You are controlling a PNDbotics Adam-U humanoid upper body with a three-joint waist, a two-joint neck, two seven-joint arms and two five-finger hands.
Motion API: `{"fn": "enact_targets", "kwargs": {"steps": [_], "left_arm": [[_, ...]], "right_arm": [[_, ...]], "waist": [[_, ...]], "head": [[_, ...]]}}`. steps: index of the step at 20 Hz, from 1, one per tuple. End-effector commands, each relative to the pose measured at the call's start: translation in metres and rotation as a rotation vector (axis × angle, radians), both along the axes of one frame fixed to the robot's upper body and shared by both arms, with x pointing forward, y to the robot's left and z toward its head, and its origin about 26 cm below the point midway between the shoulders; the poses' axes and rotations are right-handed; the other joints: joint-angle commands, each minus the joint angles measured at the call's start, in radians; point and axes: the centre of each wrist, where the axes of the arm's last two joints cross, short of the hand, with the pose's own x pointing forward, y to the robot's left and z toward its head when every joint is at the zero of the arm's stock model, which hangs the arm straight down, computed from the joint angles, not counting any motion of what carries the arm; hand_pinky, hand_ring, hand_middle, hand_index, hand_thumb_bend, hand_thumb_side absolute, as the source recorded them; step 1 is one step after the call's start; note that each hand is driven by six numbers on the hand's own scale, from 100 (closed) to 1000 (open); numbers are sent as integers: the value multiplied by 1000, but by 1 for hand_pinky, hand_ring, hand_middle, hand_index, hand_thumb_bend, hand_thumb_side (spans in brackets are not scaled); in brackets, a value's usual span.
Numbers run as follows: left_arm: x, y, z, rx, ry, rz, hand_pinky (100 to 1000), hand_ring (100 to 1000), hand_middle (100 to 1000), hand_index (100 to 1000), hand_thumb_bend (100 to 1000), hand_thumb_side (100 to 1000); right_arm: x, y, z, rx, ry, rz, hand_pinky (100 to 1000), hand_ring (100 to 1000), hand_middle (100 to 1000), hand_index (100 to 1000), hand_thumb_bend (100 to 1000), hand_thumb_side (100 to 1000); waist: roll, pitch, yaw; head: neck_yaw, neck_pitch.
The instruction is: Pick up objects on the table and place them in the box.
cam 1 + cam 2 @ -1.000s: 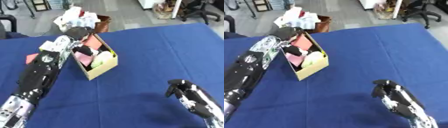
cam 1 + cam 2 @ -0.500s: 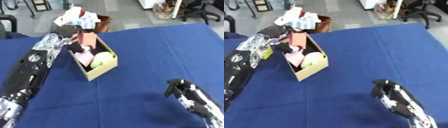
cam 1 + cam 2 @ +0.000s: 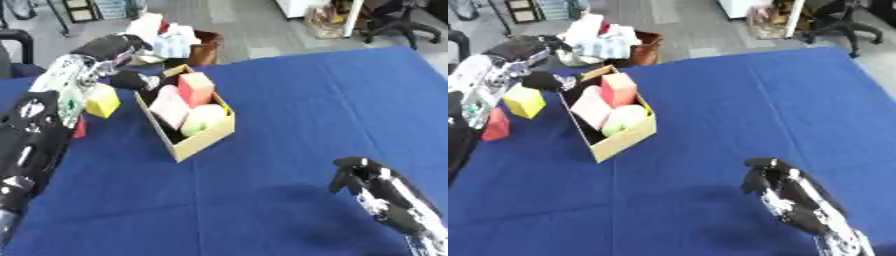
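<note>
An open cardboard box [image 3: 203,139] stands left of centre on the blue table [image 3: 297,100]. Inside it are a red block [image 3: 196,88], a pink block [image 3: 171,109] and a pale green ball [image 3: 205,117]. My left hand [image 3: 112,48] hovers at the box's far left corner with its dark fingers [image 3: 133,80] relaxed and holding nothing. A yellow block [image 3: 524,101] and a small red block [image 3: 496,125] lie on the table left of the box, beside my left arm. My right hand [image 3: 359,176] hovers at the lower right, fingers curled, holding nothing.
Behind the table's far edge a brown basket [image 3: 206,46] holds a heap of cloth [image 3: 166,35]. An office chair [image 3: 398,20] stands at the top right. Blue tabletop stretches between the box and my right hand.
My left hand has drawn back from above the box to its far left corner. The red block now stands inside the box. The right hand has stayed put.
</note>
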Motion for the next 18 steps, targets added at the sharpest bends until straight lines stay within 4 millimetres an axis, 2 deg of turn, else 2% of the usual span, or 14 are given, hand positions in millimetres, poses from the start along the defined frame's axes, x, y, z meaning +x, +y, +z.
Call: {"fn": "enact_targets", "kwargs": {"steps": [1, 5, 7, 8, 12, 18], "left_arm": [[-9, 30, 20, 2, -7, 46, 874, 818, 848, 925, 322, 715], [-14, 53, 9, 16, 76, 77, 864, 809, 838, 921, 333, 688], [-16, 62, 3, 21, 123, 87, 860, 806, 839, 920, 407, 633], [-17, 66, 2, 33, 139, 93, 867, 814, 855, 926, 481, 598], [-21, 85, -7, 78, 216, 129, 871, 821, 875, 942, 556, 649], [-28, 112, -14, 65, 270, 179, 869, 816, 857, 944, 563, 652]], "right_arm": [[1, -5, 6, -16, -17, -11, 567, 578, 539, 780, 100, 430], [1, -6, 6, -17, -17, -16, 567, 578, 539, 779, 100, 429], [1, -7, 6, -18, -17, -16, 567, 578, 539, 779, 100, 430], [1, -7, 5, -19, -16, -16, 567, 578, 539, 780, 100, 429], [1, -8, 5, -21, -16, -21, 567, 578, 539, 780, 100, 429], [0, -9, 4, -25, -12, -26, 567, 578, 539, 780, 100, 430]], "waist": [[-5, -15, 4], [-4, -15, 6], [-4, -15, 7], [-4, -15, 8], [-2, -16, 9], [1, -18, 14]], "head": [[-5, -14], [-8, -14], [-9, -13], [-9, -13], [-10, -12], [-14, -10]]}}
